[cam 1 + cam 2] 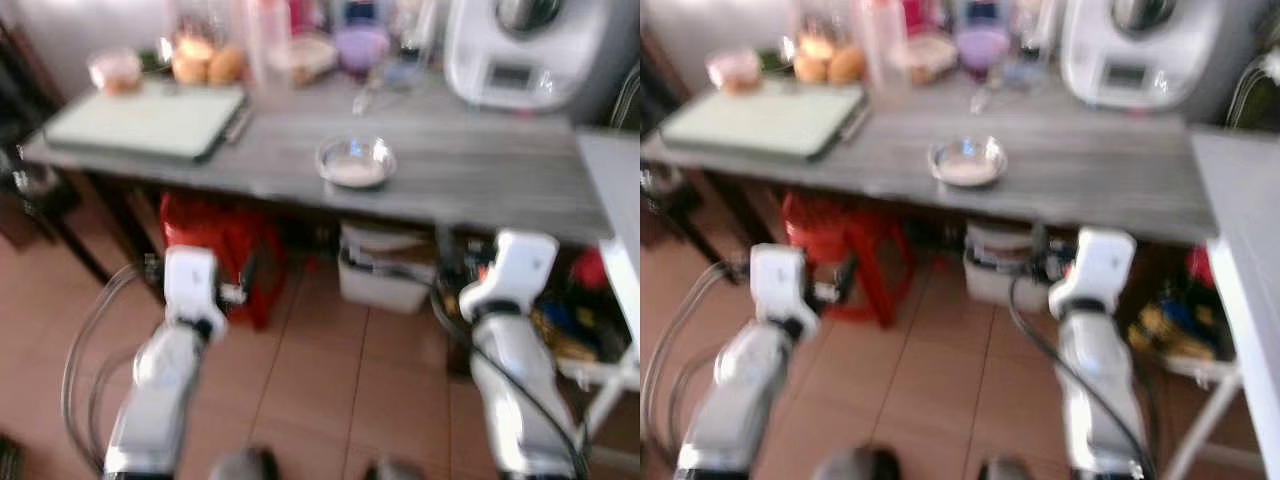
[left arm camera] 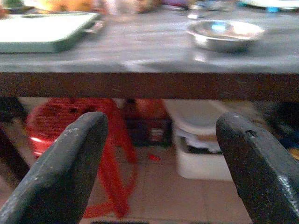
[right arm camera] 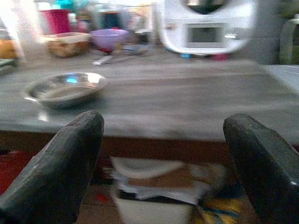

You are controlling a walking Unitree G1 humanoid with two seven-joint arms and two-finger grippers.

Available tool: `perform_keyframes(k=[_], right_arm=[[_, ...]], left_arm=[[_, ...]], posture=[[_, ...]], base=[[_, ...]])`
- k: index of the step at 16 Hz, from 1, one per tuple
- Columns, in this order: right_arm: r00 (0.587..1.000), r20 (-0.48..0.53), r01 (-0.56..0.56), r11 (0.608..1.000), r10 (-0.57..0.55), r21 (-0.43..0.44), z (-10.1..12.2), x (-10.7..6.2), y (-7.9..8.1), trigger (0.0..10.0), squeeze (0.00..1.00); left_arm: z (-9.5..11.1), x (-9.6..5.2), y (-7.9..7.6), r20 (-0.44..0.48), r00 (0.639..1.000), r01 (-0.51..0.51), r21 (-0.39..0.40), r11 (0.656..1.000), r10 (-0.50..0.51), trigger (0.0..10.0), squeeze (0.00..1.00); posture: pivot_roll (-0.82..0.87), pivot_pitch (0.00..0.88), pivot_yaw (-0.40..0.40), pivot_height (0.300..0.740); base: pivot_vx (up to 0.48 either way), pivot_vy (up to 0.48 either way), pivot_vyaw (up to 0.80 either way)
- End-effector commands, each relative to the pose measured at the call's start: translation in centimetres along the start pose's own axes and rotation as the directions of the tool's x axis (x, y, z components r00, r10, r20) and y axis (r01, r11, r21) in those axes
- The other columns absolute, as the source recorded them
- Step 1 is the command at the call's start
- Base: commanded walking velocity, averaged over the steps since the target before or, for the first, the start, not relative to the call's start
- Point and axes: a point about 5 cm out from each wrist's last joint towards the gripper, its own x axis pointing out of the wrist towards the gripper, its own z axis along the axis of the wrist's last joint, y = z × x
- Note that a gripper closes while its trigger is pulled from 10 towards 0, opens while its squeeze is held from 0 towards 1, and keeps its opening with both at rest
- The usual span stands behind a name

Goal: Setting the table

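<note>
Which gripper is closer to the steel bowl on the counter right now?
Roughly even; neither is clearly nearer. The steel bowl sits near the counter's front edge. The left gripper and right gripper are both open, low before that edge, either side of the bowl.

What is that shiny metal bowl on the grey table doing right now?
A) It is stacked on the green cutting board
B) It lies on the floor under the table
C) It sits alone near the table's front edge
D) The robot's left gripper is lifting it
C: the metal bowl rests on the grey table near its front edge, apart from the cutting board, with both grippers in front of the table.
</note>
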Motion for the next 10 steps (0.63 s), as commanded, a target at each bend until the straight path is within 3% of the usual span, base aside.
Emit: perform_keyframes(k=[1,7,10], right_arm=[[1.0,0.004,-0.009,1.0,0.009,0.008,0.13,0.08,0.24,10.0,0.0],[1.0,-0.001,-0.012,1.0,0.012,0.009,-0.06,0.03,0.32,10.0,0.0],[1.0,-0.013,-0.018,1.0,0.018,0.002,-0.36,0.03,0.39,10.0,0.0]], left_arm=[[0.56,0.16,0.45,0.015,1.0,-0.01,0.021,1.0,0.01,10.0,0.0],[0.56,0.11,0.25,0.023,1.0,0.001,0.019,1.0,-0.002,10.0,0.0],[1.01,0.21,-0.18,0.061,0.998,0.016,0.002,1.0,-0.016,10.0,0.0]], posture=[[-0.06,0.0,0.03,0.74],[-0.05,0.0,0.027,0.74],[-0.06,0.0,0.026,0.74]], base=[[-0.289,0.0,-0.51],[-0.273,0.0,-0.08],[0.0,0.0,0.0]])
